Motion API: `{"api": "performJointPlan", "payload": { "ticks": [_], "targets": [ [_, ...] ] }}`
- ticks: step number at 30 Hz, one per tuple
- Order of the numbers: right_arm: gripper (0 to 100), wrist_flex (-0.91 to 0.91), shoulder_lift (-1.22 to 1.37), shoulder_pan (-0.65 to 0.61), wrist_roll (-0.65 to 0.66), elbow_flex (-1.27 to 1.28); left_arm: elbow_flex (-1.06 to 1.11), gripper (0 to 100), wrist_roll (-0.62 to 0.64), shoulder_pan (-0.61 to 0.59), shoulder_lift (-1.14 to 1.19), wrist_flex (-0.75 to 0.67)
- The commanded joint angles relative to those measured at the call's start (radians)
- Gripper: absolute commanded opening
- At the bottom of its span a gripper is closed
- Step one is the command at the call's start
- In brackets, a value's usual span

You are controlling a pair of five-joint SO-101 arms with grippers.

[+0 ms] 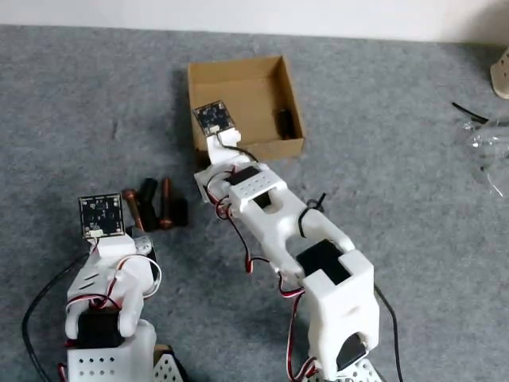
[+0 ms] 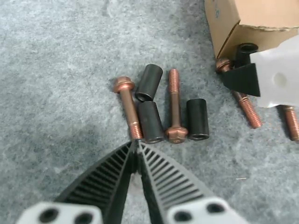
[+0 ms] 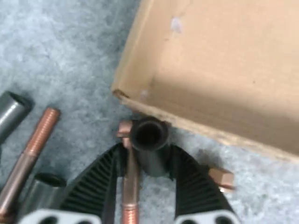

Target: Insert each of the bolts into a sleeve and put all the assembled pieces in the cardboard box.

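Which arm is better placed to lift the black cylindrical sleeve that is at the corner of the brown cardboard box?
Right. The right gripper holds this black cylindrical sleeve. The left gripper is shut and sits by copper-coloured threaded bolts, away from the box.

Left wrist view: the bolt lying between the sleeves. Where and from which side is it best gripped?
Probably the threaded end of the bolt, from above, jaws set across the shank: it lies flat, and sleeves crowd both sides of its head end.
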Motion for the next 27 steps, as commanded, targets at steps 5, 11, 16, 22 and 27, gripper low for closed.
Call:
{"api": "performJointPlan", "payload": {
  "ticks": [5, 11, 16, 22, 27],
  "targets": [
    [0.5, -0.036, -0.265, 0.004, -0.003, 0.105, -0.005, 1, -0.005, -0.004, -0.01, -0.018],
    [0.5, -0.033, -0.421, -0.035, -0.003, 0.254, -0.005, 1, -0.005, -0.004, -0.01, -0.02],
    [0.5, -0.031, -0.555, -0.035, -0.003, 0.415, -0.005, 1, -0.005, -0.004, -0.01, -0.02],
    [0.5, 0.064, -0.723, -0.051, 0.034, 0.647, -0.005, 1, -0.005, -0.005, -0.01, -0.02],
    [0.5, 0.124, -0.84, -0.061, 0.133, 0.774, -0.005, 1, -0.005, -0.005, -0.01, -0.02]
  ]
}}
